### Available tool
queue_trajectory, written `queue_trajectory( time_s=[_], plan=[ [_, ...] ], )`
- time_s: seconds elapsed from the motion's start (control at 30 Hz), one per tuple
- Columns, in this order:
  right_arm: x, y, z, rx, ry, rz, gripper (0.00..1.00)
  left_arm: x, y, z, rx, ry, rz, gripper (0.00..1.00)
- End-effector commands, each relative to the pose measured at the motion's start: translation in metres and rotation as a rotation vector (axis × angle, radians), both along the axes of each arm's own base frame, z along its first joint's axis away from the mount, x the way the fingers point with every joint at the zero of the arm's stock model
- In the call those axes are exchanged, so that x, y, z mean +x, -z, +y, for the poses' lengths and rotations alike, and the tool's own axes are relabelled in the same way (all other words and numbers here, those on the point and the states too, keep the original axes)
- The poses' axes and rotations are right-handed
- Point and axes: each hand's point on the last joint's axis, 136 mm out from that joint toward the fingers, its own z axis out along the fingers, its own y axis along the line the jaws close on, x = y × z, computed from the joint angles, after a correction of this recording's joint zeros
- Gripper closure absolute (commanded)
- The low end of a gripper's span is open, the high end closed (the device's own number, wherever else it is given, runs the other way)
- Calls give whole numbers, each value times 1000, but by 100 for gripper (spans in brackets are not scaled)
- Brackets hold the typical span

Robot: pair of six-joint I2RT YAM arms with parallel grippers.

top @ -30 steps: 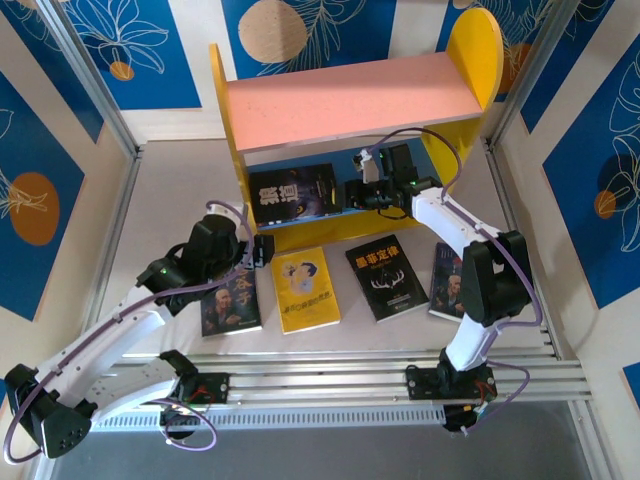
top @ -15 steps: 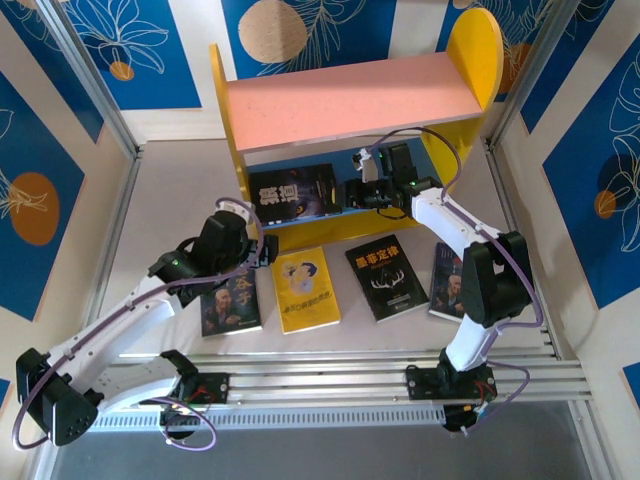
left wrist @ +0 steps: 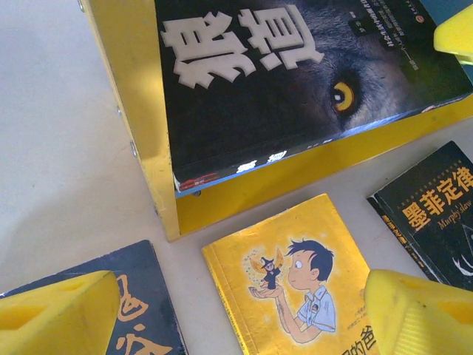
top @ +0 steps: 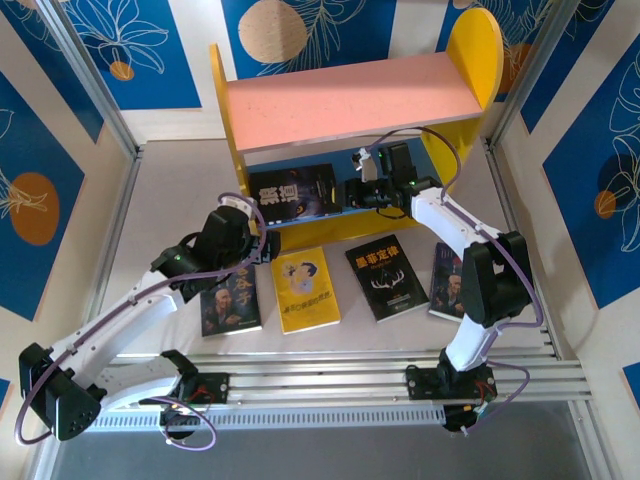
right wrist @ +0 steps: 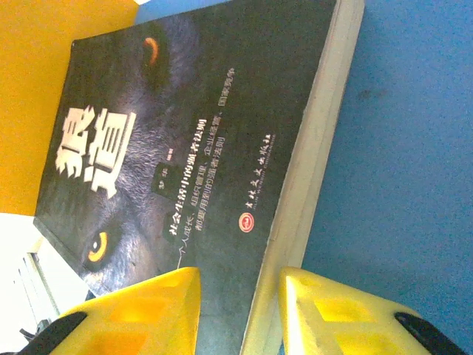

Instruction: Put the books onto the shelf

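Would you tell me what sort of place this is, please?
Probably a robot test cell, not a real room: two arms bolted to an aluminium rail, decorated panel walls, and a small shelf.

books: 5
wolf book (top: 293, 192): 1
antlers book (top: 386, 277): 1
yellow book (top: 305, 289): 1
portrait books: 2, left one (top: 231, 300), right one (top: 446, 280)
shelf (top: 478, 50): 1
shelf boards: 2, pink board (top: 350, 95), blue board (right wrist: 399, 148)

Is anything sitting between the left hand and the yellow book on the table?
Nothing visible does. The left hand hangs open near the yellow book, whose cover lies bare on the table. The portrait book and antler book lie beside it, apart.
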Motion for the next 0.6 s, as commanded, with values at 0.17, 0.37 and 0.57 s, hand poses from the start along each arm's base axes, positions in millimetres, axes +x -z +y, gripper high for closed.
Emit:
queue_trajectory(
  time_s=[0.17,0.37,0.57],
  plan=[
    [4,-25,7,30,-20,-52,67,3,-13,5,-8,-19,-16,14],
    [6,-25,9,36,-25,-48,67,3,-14,4,-10,-18,-16,14],
    [7,-26,12,44,-35,-48,68,2,-14,6,-3,-22,-17,14]
  ],
)
